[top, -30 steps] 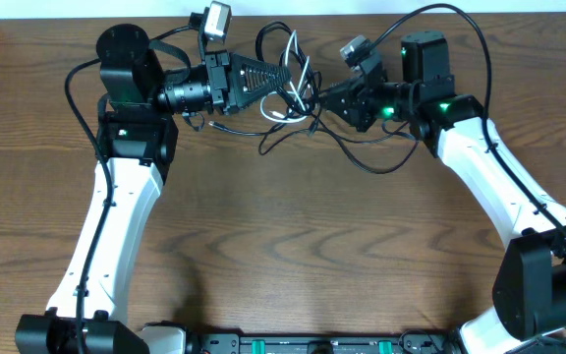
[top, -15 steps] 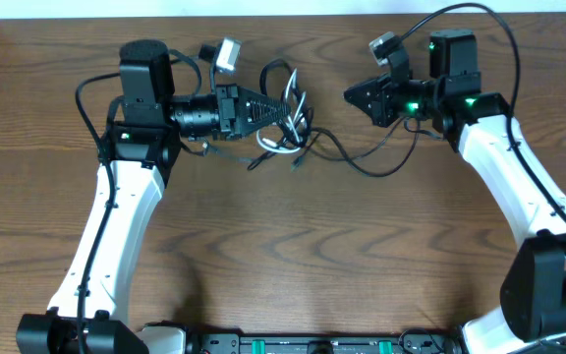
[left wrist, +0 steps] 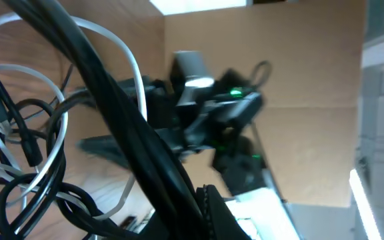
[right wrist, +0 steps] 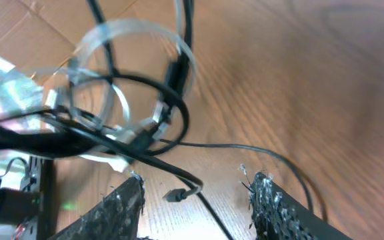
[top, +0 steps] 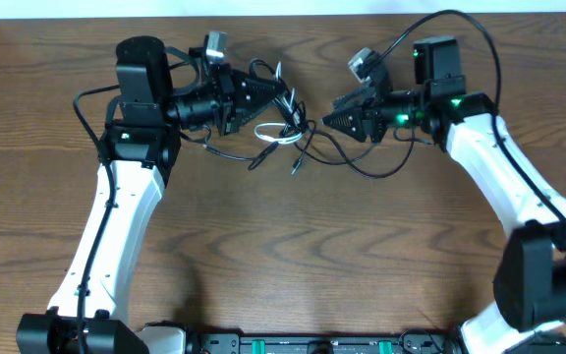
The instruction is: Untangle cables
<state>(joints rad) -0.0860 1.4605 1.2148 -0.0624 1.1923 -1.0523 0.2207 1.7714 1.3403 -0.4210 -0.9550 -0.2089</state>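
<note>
The cables (top: 285, 130) form a tangle of thin black cords and one white loop (top: 269, 132) between the two arms at the back of the table. My left gripper (top: 268, 96) is shut on a black strand of the cables (left wrist: 122, 113) and holds the bundle up off the wood. In the left wrist view the white loops (left wrist: 131, 70) hang left of that strand. My right gripper (top: 328, 121) is open just right of the tangle. Beyond its fingertips (right wrist: 122, 207) a small black plug end (right wrist: 176, 195) hangs loose, touching neither pad. The blurred white loop (right wrist: 135, 33) lies ahead.
One black cord (top: 381, 169) trails in a loop to the right, under the right arm. Both arms' own thick black wires arch over their wrists. The table's back edge (top: 293, 16) runs close behind the tangle.
My right gripper has opened, after pulling away to the right, and has come back left to the tangle. The left gripper stayed shut and turned with the bundle.
</note>
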